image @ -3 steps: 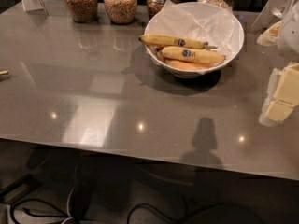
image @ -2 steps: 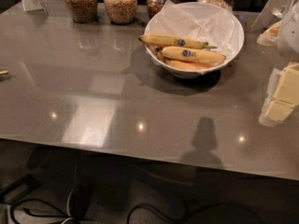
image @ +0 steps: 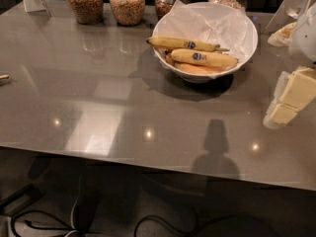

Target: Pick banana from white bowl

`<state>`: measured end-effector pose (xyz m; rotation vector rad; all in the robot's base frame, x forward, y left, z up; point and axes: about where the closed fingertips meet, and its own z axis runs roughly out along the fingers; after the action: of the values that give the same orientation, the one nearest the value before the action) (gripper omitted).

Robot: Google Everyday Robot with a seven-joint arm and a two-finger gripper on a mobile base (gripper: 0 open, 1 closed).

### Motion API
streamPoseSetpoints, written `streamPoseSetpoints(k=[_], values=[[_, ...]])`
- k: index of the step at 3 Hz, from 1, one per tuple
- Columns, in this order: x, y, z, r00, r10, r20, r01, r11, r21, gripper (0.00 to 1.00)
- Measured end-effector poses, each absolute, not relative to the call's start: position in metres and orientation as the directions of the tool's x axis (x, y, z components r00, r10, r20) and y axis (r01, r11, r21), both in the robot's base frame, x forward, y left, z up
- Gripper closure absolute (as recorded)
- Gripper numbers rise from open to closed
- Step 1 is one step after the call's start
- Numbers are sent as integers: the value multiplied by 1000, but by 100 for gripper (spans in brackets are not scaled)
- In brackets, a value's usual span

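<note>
Nothing on the surface (image: 98, 98) has shifted since a second ago, as far as I can see. The white bowl (image: 247, 38) sits in the upper middle of the frame, just right of centre and in the same spot as before, lined with crumpled white paper (image: 212, 23).

Three bananas lie across its front half. The banana (image: 205, 59), plump and bright yellow with a blue sticker, rests in the middle of the three. A longer, slimmer banana (image: 173, 42), also stickered, lies just behind it, and a duller orange-yellow banana (image: 195, 69) lies in front against the near rim. None of them has been lifted or turned.

The end effector (image: 289, 100) hangs at the right edge of the frame, a pale cream block low over the surface. It is right of the bowl and below it in the picture, well apart from the fruit, and it has moved slightly left since the earlier views. Whether it is open or closed I cannot tell, but it is not touching any banana.

Four jars (image: 85, 3) of brownish contents line the top edge.
</note>
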<state>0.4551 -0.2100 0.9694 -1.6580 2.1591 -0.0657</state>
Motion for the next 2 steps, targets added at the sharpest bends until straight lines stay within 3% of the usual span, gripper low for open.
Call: streamPoseSetpoints(k=[2], values=[[522,-187,967,-124,-871,-476,-853,339,-397,0]])
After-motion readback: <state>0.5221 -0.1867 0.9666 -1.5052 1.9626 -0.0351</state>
